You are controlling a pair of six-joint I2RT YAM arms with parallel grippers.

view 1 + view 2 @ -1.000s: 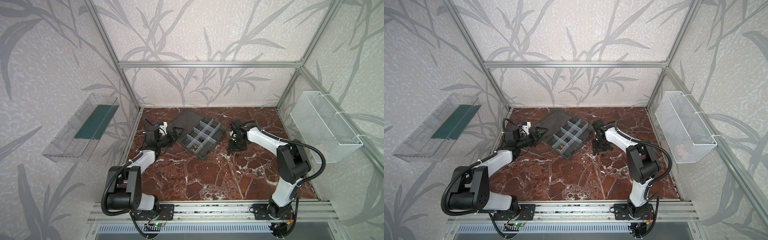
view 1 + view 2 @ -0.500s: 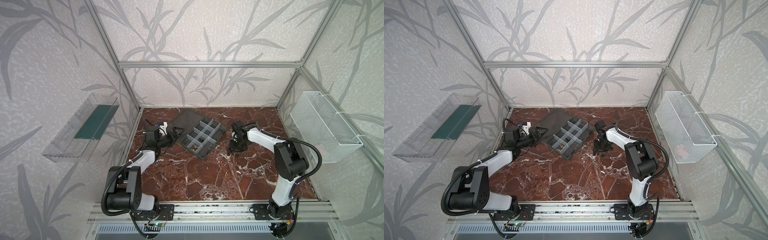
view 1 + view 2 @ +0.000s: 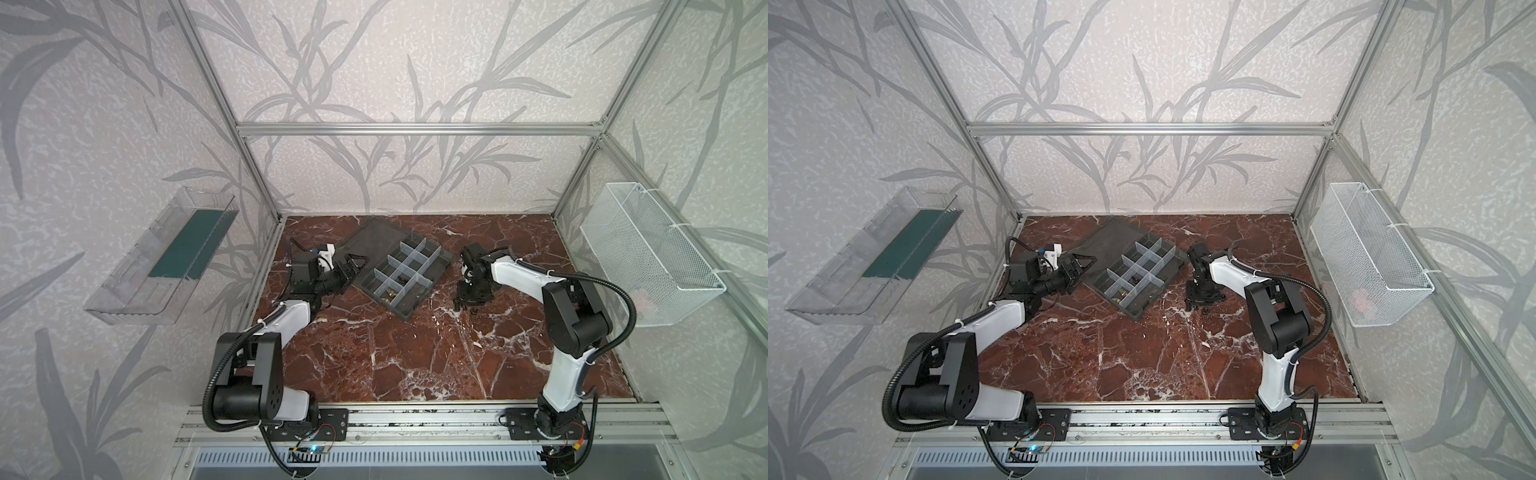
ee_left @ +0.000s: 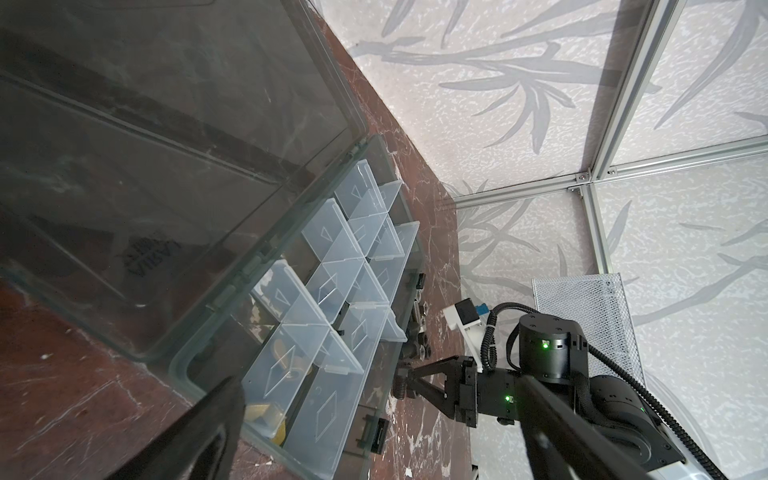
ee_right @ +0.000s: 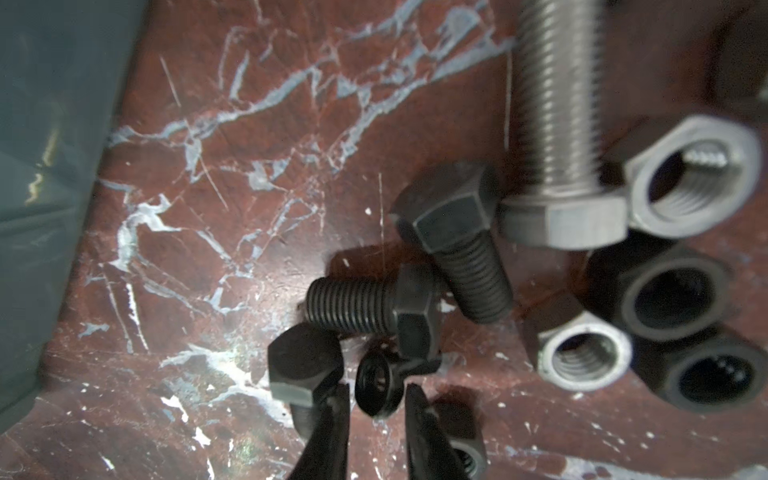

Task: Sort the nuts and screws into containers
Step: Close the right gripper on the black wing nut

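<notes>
The tabletop (image 5: 208,208) is glossy, scratched red-brown marble. The black bolts (image 5: 353,307) and small black nut (image 5: 382,405) are matt dark metal; the long bolt (image 5: 557,104) and silver nut (image 5: 702,222), dull bare grey metal. The organizer box (image 4: 183,374) is smoky translucent plastic, its dividers (image 4: 328,232) frosted clear plastic.

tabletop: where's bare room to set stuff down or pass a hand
Free: the wide tabletop stretch between organizer box and front rail; also the back right corner. Crowded: loose bolts and nuts around the right gripper, part open over a small black nut; left gripper crowds the box's open lid.
</notes>
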